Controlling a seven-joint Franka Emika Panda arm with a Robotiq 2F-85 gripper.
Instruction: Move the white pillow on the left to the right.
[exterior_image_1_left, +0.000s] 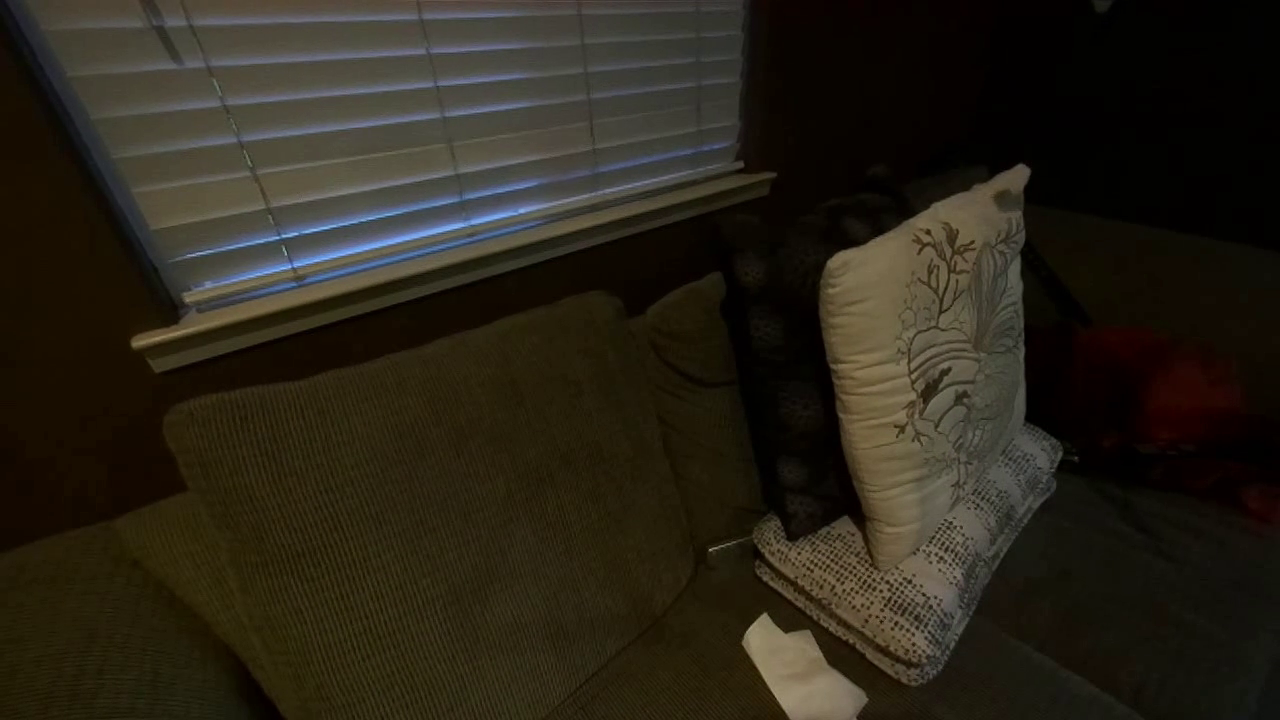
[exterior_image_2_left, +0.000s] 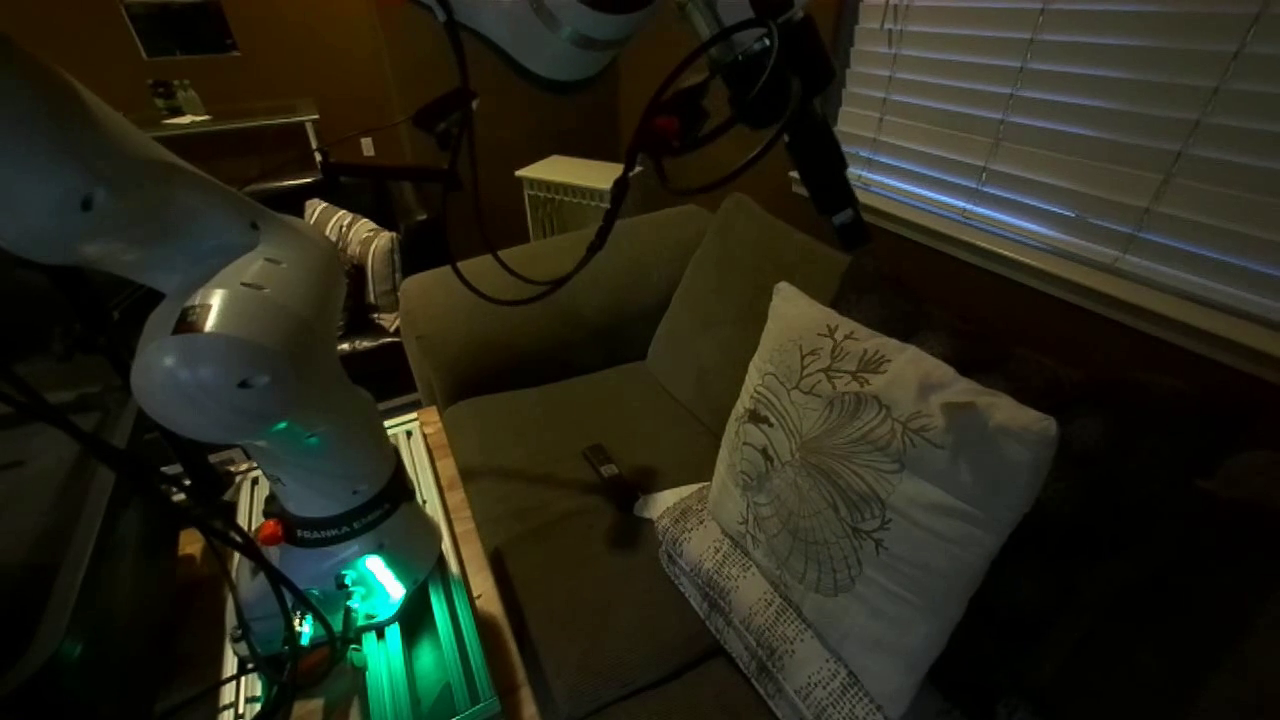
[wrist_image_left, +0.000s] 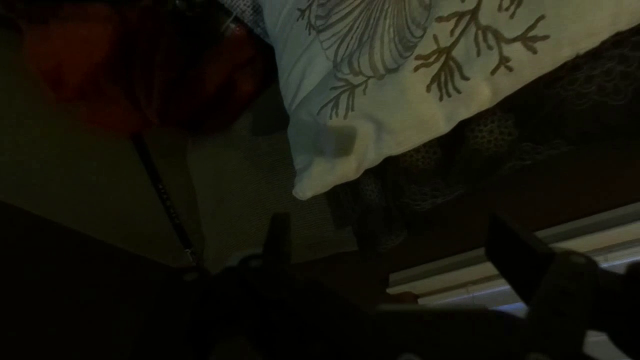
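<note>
The white pillow (exterior_image_1_left: 925, 370) with its dark branch motif stands upright, leaning, on a patterned oblong cushion on the sofa. It also shows in an exterior view (exterior_image_2_left: 850, 480) and in the wrist view (wrist_image_left: 380, 85), where one corner points toward my jaws. My gripper (exterior_image_2_left: 845, 220) is in the air above and behind the pillow's top edge, near the window. In the wrist view my gripper (wrist_image_left: 387, 222) has its two dark fingers wide apart with nothing between them. The pillow is apart from the fingers. The gripper is out of view in an exterior view.
The whitish patterned cushion (exterior_image_1_left: 890, 610) lies under the pillow. A dark flower-dotted pillow (exterior_image_1_left: 795, 400) stands behind it. A white cloth (exterior_image_1_left: 805, 670) and a small dark object (exterior_image_2_left: 602, 462) lie on the seat. The window sill (exterior_image_1_left: 450, 270) runs behind the sofa. A red item (exterior_image_1_left: 1160, 375) lies beyond.
</note>
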